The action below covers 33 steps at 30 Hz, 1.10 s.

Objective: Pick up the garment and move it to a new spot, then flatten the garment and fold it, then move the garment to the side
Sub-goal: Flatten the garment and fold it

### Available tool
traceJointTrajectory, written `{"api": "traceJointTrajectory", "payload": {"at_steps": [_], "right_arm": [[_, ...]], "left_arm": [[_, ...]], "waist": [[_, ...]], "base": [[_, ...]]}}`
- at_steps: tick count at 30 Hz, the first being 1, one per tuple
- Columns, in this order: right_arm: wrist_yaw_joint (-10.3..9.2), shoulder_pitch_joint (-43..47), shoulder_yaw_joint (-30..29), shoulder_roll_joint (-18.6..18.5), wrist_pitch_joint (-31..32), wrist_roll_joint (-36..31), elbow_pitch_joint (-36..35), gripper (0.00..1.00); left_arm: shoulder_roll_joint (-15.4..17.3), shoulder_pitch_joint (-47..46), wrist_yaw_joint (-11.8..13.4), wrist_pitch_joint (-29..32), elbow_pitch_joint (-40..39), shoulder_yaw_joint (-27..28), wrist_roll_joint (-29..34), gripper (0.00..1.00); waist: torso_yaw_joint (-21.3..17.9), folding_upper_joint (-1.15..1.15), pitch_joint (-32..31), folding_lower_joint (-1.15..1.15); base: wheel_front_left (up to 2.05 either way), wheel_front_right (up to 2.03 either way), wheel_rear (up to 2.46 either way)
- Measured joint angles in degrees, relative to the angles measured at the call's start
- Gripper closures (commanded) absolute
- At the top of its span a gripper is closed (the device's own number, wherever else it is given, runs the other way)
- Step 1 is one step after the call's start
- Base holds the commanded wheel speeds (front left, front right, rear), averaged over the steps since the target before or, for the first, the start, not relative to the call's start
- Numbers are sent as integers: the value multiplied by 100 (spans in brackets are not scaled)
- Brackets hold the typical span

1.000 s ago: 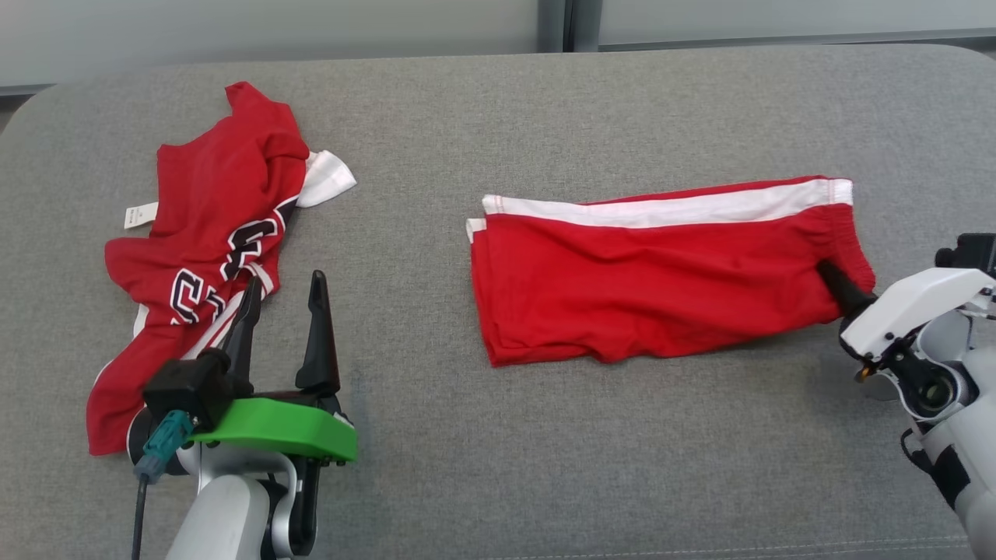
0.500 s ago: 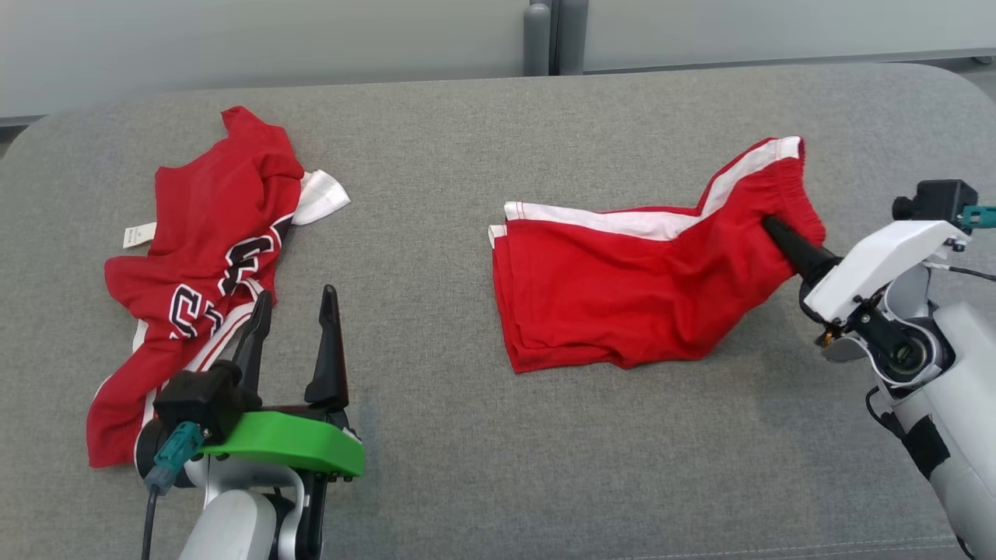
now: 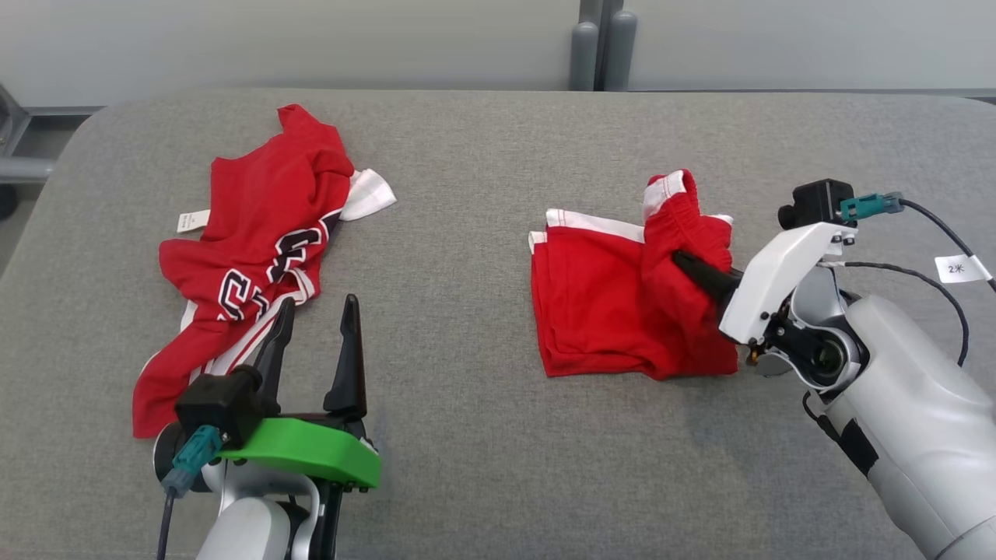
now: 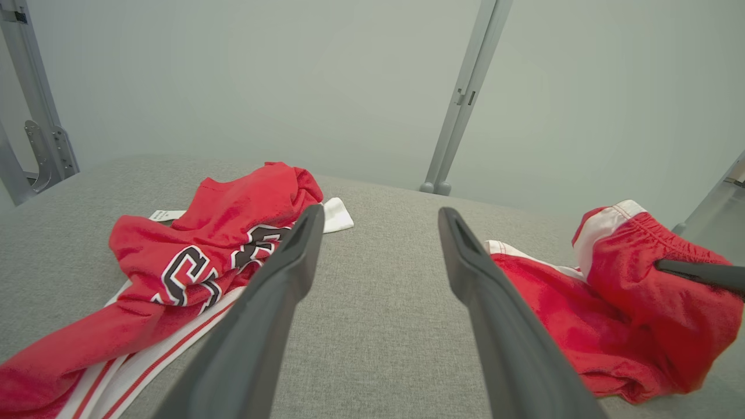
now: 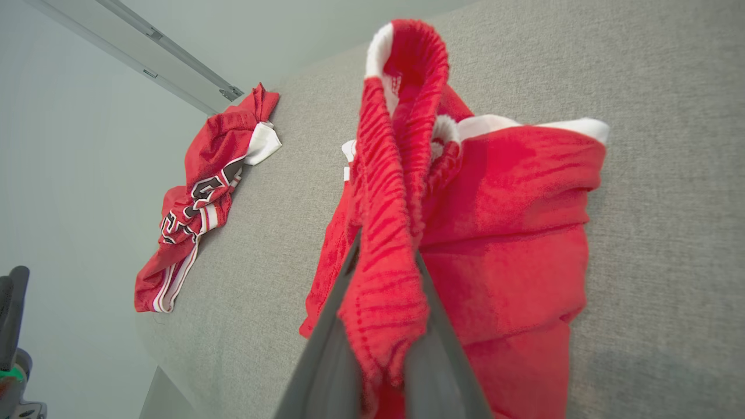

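On grey worktop (image 3: 482, 435): red shorts (image 3: 599, 311), waistband bunched in clenched right gripper (image 3: 681, 260), tips buried in cloth; beside crumpled jersey (image 3: 257, 233), spread, empty left gripper (image 3: 319, 302).

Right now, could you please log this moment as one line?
phase: fold | right gripper: shut on shorts waistband, raised above legs | left gripper: open, idle near jersey | surface: grey cushion

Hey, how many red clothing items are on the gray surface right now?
2. A crumpled red jersey lies at the left, near the open left hand. Red shorts sit at the right, one end pinched and raised by the right hand. Folds could hide something smaller.
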Motion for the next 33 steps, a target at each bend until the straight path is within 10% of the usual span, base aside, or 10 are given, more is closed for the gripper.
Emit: {"api": "traceJointTrajectory", "payload": {"at_steps": [8, 11, 14, 15, 16, 33], "right_arm": [[-326, -193, 249, 137, 136, -345, 435, 99], [-376, -249, 357, 149, 163, -468, 522, 82], [-476, -345, 501, 199, 188, -654, 658, 53], [-476, -371, 553, 223, 204, -697, 691, 14], [-478, -392, 601, 263, 207, -734, 723, 0], [-249, -915, 702, 454, -233, -1046, 525, 0]], "left_arm": [[0, 23, 0, 34, -32, -135, -73, 0], [0, 31, 0, 34, -43, -151, -148, 0], [-1, 35, 0, 33, -48, -158, -213, 0], [0, 36, 0, 33, -47, -156, -229, 0], [0, 41, 0, 33, -45, -151, -245, 0], [1, 422, 0, 22, -127, 135, -243, 0]], "waist": [[355, 0, -40, 0], [443, 0, -46, 0], [561, 0, -55, 0], [593, 0, -61, 0], [622, 0, -72, 0], [363, 0, -372, 0]], "base": [[0, 0, 0], [0, 0, 0], [0, 0, 0], [0, 0, 0], [0, 0, 0], [0, 0, 0]]}}
